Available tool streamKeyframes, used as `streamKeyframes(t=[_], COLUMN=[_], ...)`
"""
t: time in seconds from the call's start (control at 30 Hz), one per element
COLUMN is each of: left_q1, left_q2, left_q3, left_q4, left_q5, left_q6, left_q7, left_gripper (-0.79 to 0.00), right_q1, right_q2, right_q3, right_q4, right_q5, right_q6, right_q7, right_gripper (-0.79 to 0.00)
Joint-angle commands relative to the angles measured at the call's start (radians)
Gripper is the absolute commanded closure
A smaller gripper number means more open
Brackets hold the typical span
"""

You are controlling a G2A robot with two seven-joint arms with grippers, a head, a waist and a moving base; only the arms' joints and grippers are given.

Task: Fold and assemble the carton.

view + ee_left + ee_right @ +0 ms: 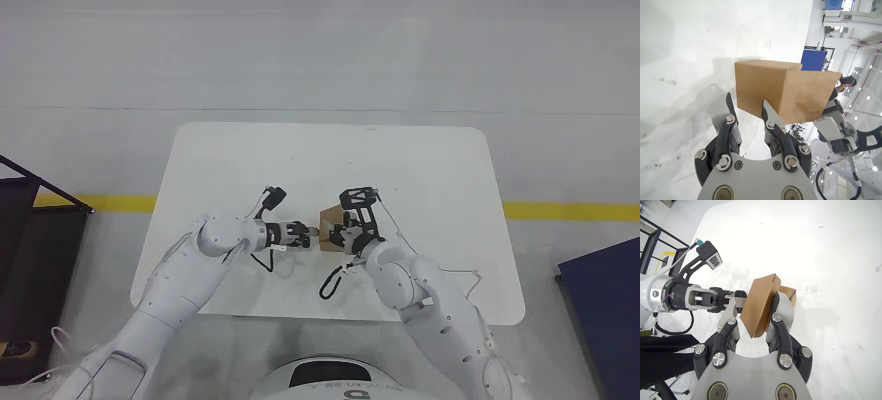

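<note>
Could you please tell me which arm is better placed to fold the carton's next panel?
Left, most likely. The right tool looks clamped on the carton, steadying it, while the left tool is open, empty and close against a side panel, so it is free to push.

carton point(328, 216): partly hidden | right end effector point(755, 303): one fingertip behind carton
</note>
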Motion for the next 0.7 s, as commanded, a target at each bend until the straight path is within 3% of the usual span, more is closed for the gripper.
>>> streamKeyframes(t=[0.0,0.1,0.17,0.2,0.67], left_q1=[0.0,0.002,0.005,0.007,0.033], left_q2=[0.0,0.002,0.004,0.005,0.02], left_q3=[0.001,-0.002,-0.007,-0.01,-0.044], left_q4=[-0.005,-0.011,-0.015,-0.017,-0.052], left_q5=[0.002,0.004,0.007,0.008,0.021], left_q6=[-0.001,-0.003,-0.004,-0.005,-0.001], left_q7=[0.002,0.006,0.01,0.009,0.011], left_gripper=[-0.305,-0.308,-0.317,-0.32,-0.326], right_q1=[0.0,-0.005,-0.011,-0.012,0.011], right_q2=[0.0,-0.001,-0.001,-0.001,-0.008], right_q3=[0.001,0.013,0.028,0.036,0.07], right_q4=[0.0,-0.003,-0.008,-0.008,0.03], right_q5=[0.005,0.028,0.066,0.086,0.228], right_q6=[-0.001,0.001,0.006,0.008,0.061], right_q7=[-0.002,-0.008,-0.012,-0.011,0.01], right_gripper=[-0.391,-0.342,-0.185,-0.009,0.0])
